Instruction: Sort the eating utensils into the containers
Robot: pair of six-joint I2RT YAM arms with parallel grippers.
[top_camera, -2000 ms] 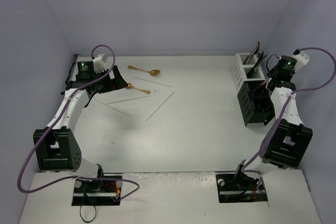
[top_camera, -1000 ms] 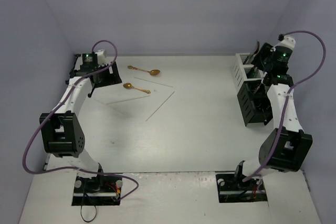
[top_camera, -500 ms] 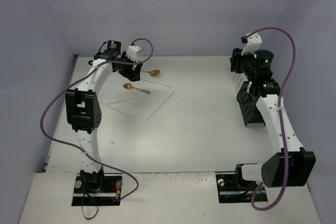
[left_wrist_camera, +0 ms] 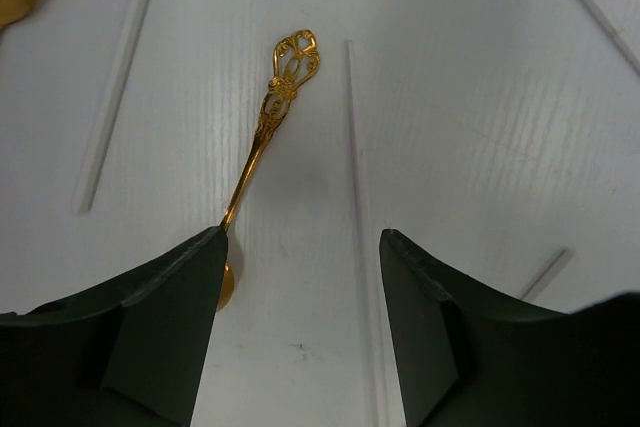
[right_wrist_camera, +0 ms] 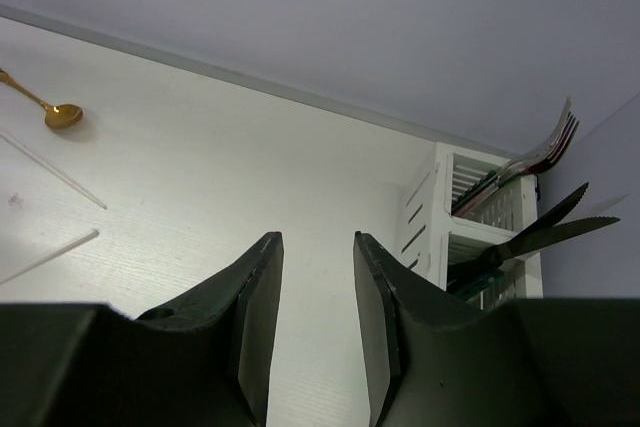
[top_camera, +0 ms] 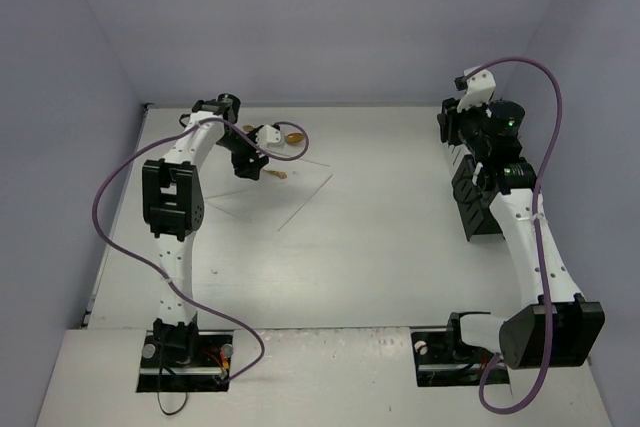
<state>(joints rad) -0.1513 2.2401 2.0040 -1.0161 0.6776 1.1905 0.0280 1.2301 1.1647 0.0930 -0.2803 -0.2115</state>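
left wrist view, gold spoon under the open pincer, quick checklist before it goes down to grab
1. Left pincer open and empty: ok, jaws wide apart.
2. Ornate gold spoon centred in the gap: not ok, one finger partly hides its bowl.
3. Gap free of other things: not ok, a thin white chopstick lies in it beside the spoon.
4. Spoon flat on the white table: ok.
5. Right pincer out of the way: ok, open, empty, facing the white slotted holder.
6. Height left to descend: cannot tell.

A lab test cell: plain lilac walls [top_camera: 330, 17] box in a white table [top_camera: 380, 247] bearing bolted robot arms [top_camera: 530, 237].
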